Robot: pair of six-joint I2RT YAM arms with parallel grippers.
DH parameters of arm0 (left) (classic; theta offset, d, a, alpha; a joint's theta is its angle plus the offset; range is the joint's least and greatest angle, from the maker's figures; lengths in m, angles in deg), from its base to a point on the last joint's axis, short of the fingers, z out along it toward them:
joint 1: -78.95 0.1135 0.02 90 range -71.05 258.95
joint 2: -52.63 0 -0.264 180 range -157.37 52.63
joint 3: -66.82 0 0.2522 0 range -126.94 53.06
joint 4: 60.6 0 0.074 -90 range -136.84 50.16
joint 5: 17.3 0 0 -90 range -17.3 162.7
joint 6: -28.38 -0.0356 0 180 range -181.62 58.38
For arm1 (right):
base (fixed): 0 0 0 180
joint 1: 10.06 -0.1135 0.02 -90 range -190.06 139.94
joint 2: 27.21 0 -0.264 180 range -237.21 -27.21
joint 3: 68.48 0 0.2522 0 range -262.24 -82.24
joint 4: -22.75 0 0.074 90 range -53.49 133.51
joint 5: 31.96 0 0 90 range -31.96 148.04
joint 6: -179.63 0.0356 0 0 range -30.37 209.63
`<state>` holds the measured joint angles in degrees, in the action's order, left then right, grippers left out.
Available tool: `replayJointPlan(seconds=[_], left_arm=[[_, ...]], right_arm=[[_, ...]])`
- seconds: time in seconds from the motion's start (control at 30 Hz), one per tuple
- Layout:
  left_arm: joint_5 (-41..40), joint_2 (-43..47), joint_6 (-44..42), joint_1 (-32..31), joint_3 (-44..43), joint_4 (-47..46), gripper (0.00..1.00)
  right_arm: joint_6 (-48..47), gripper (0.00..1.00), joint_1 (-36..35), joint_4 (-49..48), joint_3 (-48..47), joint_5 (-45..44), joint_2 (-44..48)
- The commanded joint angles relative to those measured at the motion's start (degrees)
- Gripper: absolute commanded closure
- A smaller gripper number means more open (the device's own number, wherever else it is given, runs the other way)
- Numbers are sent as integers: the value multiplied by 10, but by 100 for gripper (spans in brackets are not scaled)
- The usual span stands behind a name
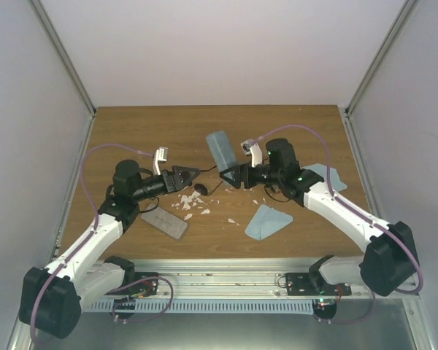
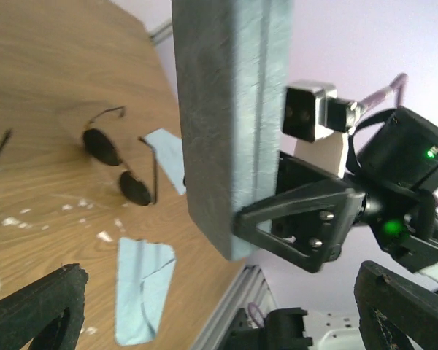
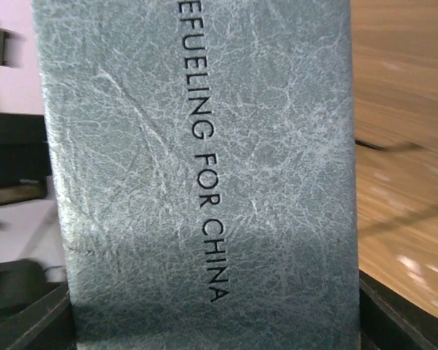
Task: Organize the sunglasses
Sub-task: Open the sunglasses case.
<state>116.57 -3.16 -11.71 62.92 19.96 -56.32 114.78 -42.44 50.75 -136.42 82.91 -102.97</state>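
From above, I see the right gripper (image 1: 230,177) pinching a blue-grey case (image 1: 220,148) by its lower end. It holds the case up off the desk (image 1: 131,131). The left gripper (image 1: 188,175) is spread wide and points at the case from just beside it. The sunglasses (image 1: 201,189) lie on the desk, between the two grippers and a little nearer to me. I can only pick out one pair here. A grey case (image 1: 164,223) lies flat near the left arm. A blue cloth (image 1: 266,221) lies near the right arm. Small white bits (image 1: 192,200) are scattered around.

The left wrist camera shows the case standing tall in the middle, with the right gripper clamped on its bottom end. The sunglasses sit on the desk to the left of it, with round dark lenses and thin wire arms. A thin black line at the far left may be the other pair, but I cannot tell. The left gripper's own tips stand far apart with nothing between them.

The right wrist camera sees the case very close. It reads "EFUELING FOR CHINA", and the top edge cuts off the start. I see no other writing.

I think the case is being made ready to open so the sunglasses can go in. Next, the left gripper would need to catch the free edge gently and not knock the case loose.
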Motion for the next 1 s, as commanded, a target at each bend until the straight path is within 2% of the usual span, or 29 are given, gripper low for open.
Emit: replayJointPlan(seconds=[0.0, 0.1, 0.3, 0.47, 0.63, 0.73, 0.87, 0.97], left_arm=[[32, -8, 40, -29, -28, -151, 1], [39, -19, 44, -42, -45, -184, 1], [35, -51, 78, -57, -64, -253, 3], [30, -71, 85, -68, -75, -267, 6], [31, -76, 84, -81, -84, -269, 7], [39, -75, 84, -84, -87, -273, 15], [44, -70, 80, -84, -87, -274, 37], [43, -59, 75, -84, -85, -277, 45]], right_arm=[[128, 38, 2, -147, -20, 245, 10], [189, 39, -7, -221, -25, 299, 7], [257, 40, -17, -298, -32, 351, -3], [293, 40, -26, -337, -30, 381, -4], [296, 40, -29, -329, -39, 390, -10], [303, 41, -29, -335, -41, 397, -10], [321, 41, -19, -347, -45, 401, 2], [367, 42, -5, -397, -32, 410, 15]])
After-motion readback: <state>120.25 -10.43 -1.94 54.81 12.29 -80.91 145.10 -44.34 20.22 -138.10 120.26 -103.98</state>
